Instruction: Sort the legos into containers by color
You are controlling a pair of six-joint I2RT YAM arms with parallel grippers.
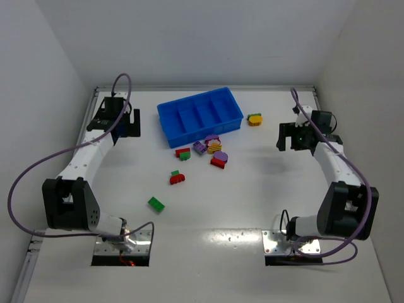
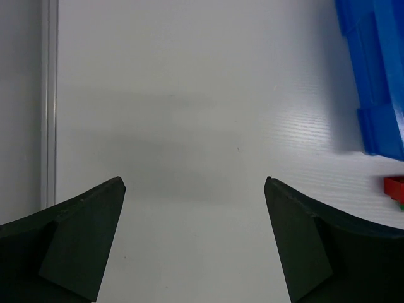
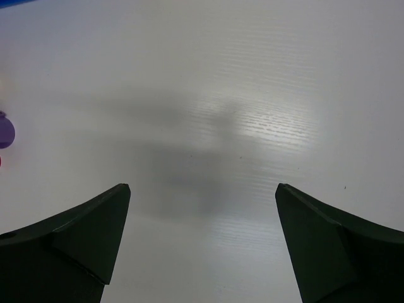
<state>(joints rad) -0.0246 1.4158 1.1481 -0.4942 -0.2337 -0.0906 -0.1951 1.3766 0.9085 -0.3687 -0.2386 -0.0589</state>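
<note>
The blue tray (image 1: 199,117) stands at the back middle, and its four compartments look bare. The legos lie loose in front of it: a purple, yellow and red cluster (image 1: 210,146), a red and green pair (image 1: 184,153), a red brick (image 1: 218,162), a small green brick (image 1: 175,172), a red brick (image 1: 178,180) and a green brick (image 1: 156,204). A yellow and green brick (image 1: 254,118) lies to the right of the tray. My left gripper (image 1: 126,123) is open and empty, left of the tray. My right gripper (image 1: 288,136) is open and empty, right of the bricks.
White walls close in the table on the left, back and right. The left wrist view shows the tray's corner (image 2: 379,76) and a red brick (image 2: 394,188) at the right edge. The right wrist view shows a purple brick (image 3: 5,131) at the left edge.
</note>
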